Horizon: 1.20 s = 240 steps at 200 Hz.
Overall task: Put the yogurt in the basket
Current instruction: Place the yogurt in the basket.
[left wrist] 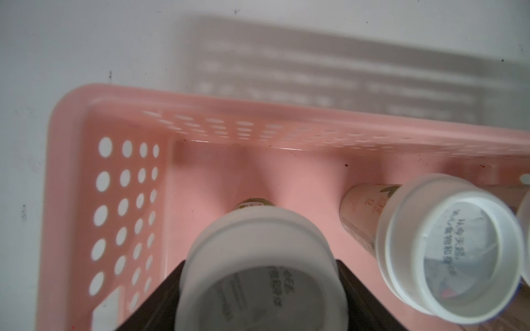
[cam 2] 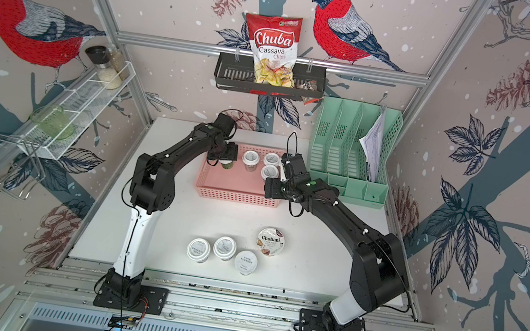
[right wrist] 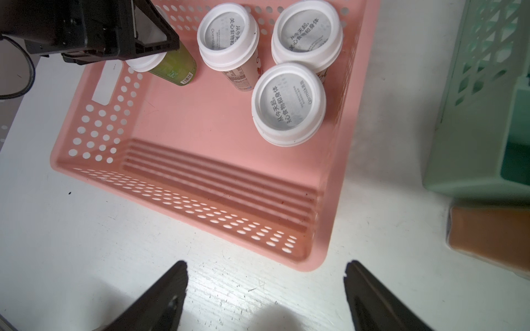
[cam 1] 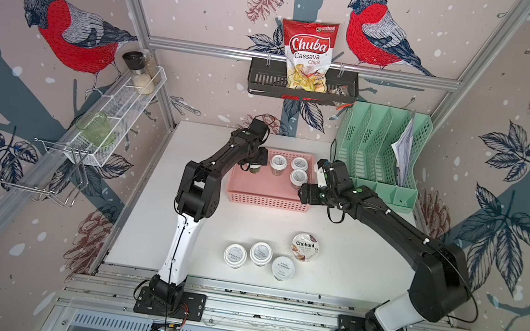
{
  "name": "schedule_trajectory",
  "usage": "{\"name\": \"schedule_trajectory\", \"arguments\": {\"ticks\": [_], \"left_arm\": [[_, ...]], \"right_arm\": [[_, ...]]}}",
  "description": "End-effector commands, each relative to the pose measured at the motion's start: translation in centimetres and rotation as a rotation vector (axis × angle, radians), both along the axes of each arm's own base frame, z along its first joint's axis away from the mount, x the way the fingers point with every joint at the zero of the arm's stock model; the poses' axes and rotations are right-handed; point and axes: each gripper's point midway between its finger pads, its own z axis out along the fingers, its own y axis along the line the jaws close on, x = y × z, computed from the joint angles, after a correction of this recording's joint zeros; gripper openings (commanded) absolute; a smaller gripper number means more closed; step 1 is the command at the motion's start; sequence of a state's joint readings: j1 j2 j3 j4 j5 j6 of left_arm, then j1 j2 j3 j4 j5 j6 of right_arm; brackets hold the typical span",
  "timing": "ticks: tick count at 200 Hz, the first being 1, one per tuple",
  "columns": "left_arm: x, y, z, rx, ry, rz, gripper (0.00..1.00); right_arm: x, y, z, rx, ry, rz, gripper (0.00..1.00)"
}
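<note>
Jaws of left gripper (cam 1: 253,165) grip green-labelled yogurt cup (right wrist: 175,67) at its lid, tilted, in pink basket (right wrist: 200,212) corner, seemingly to clear three standing cups (right wrist: 288,104) alongside. Right gripper (right wrist: 266,265) jaws wide, empty, just outside basket. Chobani cup (cam 1: 305,247), three small cups (cam 1: 260,254) well outside, on desk (cam 1: 349,259).

top views: green cup (cam 1: 254,171) lid mostly hidden under left gripper (cam 1: 254,164); left wrist: lid blurred, edge-cropped | right fingers (right wrist: 163,298): edge-cropped
</note>
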State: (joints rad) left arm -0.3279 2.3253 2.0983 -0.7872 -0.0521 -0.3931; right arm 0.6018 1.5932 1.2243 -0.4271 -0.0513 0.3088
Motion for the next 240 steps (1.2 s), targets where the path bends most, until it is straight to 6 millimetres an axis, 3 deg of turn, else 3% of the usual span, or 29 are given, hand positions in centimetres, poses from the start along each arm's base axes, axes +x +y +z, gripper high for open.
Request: {"name": "schedule_trajectory", "arguments": {"ticks": [1, 240], "left_arm": [[1.0, -0.5, 0.7, -0.027, -0.040, -0.008, 0.75], [1.7, -1.6, -0.9, 0.004, -0.035, -0.030, 0.79]], "right_arm": [[0.1, 0.2, -0.1, -0.002, -0.006, 0.015, 0.88], [0.2, 0.1, -0.3, 0.002, 0.002, 0.011, 0.88]]}}
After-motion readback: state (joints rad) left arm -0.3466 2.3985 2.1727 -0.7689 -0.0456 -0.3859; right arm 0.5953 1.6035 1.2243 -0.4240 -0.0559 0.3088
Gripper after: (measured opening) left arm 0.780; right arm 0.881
